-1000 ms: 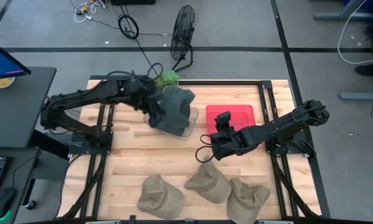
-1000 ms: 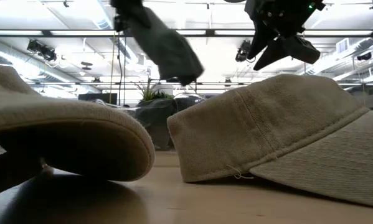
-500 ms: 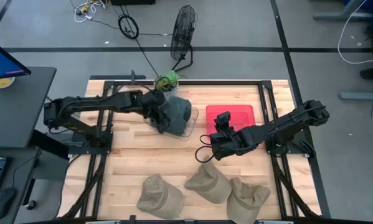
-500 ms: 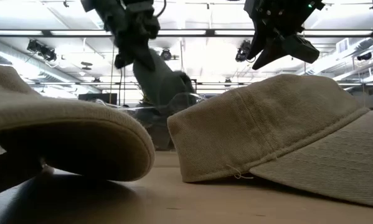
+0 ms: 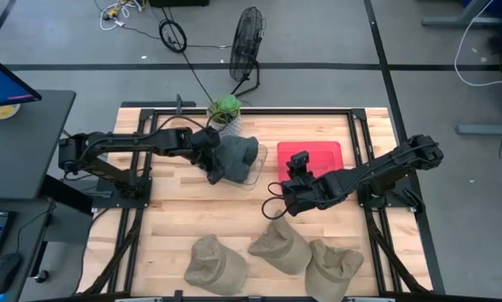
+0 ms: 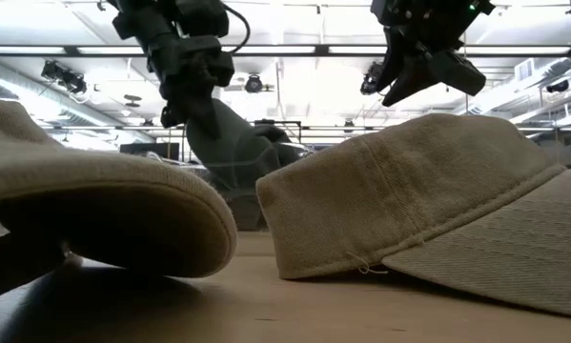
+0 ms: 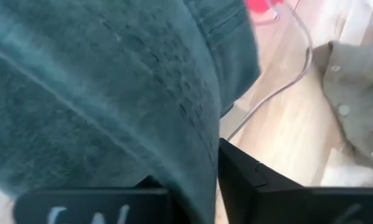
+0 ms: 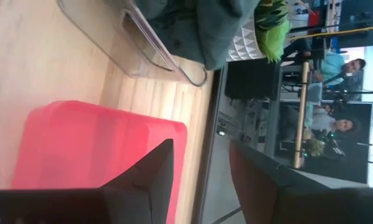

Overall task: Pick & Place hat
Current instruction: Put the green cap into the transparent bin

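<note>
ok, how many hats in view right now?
4. Three tan hats along the table's front edge: left, middle, right. One dark hat held by the left gripper at the clear bin.

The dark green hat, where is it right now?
In the high view the dark green hat sits in the clear bin at the back middle of the table, left of the red tray, with the left gripper on it.

The left arm reaches from the left edge across the back of the worktop, its left gripper (image 5: pixel 214 164) opening slightly with fingers (image 7: pixel 236 171) still on fabric, while the right arm stretches in from the right, its right gripper (image 5: pixel 291 169) held above mid-worktop, fingers (image 8: pixel 152 174) parted.
</note>
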